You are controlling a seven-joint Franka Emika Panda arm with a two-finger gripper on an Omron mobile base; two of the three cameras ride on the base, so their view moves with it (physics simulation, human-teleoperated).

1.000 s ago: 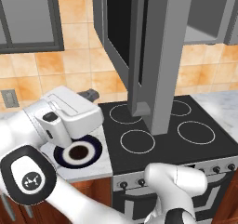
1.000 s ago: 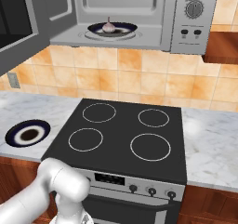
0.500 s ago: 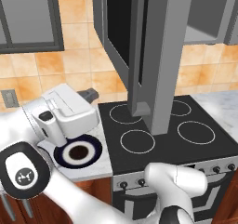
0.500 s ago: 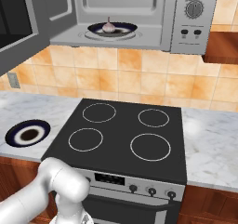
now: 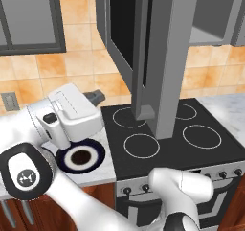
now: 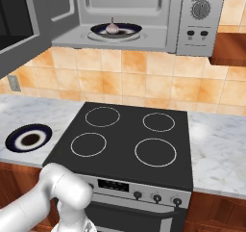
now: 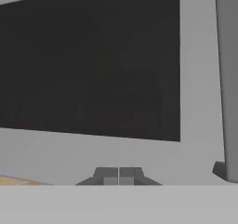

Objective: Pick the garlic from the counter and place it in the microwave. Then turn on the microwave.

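The gripper (image 7: 119, 175) is closed (fingertips pressed together), its white arm (image 5: 57, 196) bent up leftward.

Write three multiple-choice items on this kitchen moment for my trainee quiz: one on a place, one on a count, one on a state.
1. Where is the garlic?
A. on the counter
B. inside the microwave
C. on the stovetop

2. How many rings does the stovetop have?
A. two
B. six
C. four

3. How does the microwave door stand?
A. open
B. shut
C. removed

Answers: 1 B, the bulb sits on the plate within the open cavity. 2 C, four white circles show on the black surface. 3 A, it swings out over the stove, with the shut gripper facing its dark glass.
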